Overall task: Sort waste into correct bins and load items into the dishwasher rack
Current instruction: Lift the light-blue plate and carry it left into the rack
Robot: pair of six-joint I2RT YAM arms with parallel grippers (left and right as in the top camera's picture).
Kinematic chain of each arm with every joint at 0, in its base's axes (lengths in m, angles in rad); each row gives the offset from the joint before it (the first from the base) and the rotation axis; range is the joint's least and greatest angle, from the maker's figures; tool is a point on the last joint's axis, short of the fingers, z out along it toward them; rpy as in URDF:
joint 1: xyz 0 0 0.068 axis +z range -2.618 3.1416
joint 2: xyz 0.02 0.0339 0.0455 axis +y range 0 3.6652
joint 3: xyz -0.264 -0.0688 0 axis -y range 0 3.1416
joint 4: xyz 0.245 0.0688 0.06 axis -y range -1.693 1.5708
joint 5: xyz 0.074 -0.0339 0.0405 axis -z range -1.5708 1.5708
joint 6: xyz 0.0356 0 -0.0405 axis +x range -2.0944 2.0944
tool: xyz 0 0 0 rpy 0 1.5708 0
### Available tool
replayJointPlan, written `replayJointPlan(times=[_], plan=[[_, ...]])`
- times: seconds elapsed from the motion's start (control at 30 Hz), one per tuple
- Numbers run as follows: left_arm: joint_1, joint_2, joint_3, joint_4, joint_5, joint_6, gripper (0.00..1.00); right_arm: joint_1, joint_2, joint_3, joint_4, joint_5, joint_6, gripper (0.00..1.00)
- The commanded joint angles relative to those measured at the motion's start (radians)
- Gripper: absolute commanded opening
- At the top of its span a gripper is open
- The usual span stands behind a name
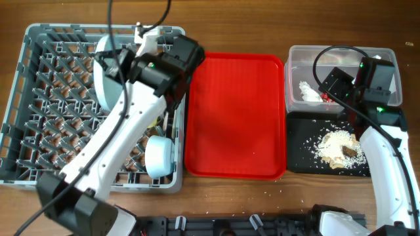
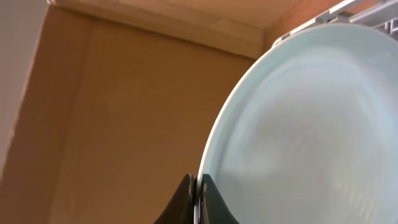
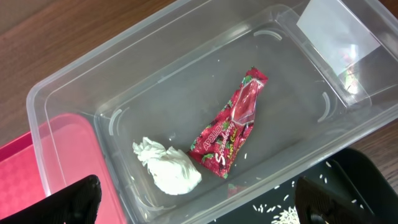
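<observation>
In clear tub (image 3: 180,93): 1 wrapper (image 3: 231,124), 1 napkin (image 3: 168,167) | left pincer (image 2: 198,182) clamps plate (image 2: 311,137) | right pincer (image 3: 196,183) wide

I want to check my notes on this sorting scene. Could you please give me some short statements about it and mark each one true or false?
1. The wrapper lies in the tub. True.
2. The scraps are in the tub too. False: they lie on the black tray.
3. The napkin lies on the black tray. False: it lies in the tub, beside the wrapper.
4. The left gripper grips the plate by its rim. True.
5. The right gripper is shut on the wrapper. False: it is open above the tub and holds nothing.
</observation>
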Motion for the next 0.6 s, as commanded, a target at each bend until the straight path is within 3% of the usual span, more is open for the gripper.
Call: replayJointPlan(times=[0.0, 0.23, 0.57], plan=[[0.022, 0.064, -0.003, 0.082, -0.046, 0.214, 0.04, 0.0, 0.004, 0.016, 0.0, -0.005, -0.011, 1.0], [0.165, 0.104, -0.016, 0.122, -0.009, 0.241, 0.04, 0.0, 0.004, 0.016, 0.0, -0.006, -0.01, 1.0], [0.183, 0.104, -0.128, 0.224, 0.087, 0.222, 0.04, 0.0, 0.004, 0.016, 0.0, -0.006, -0.01, 1.0]])
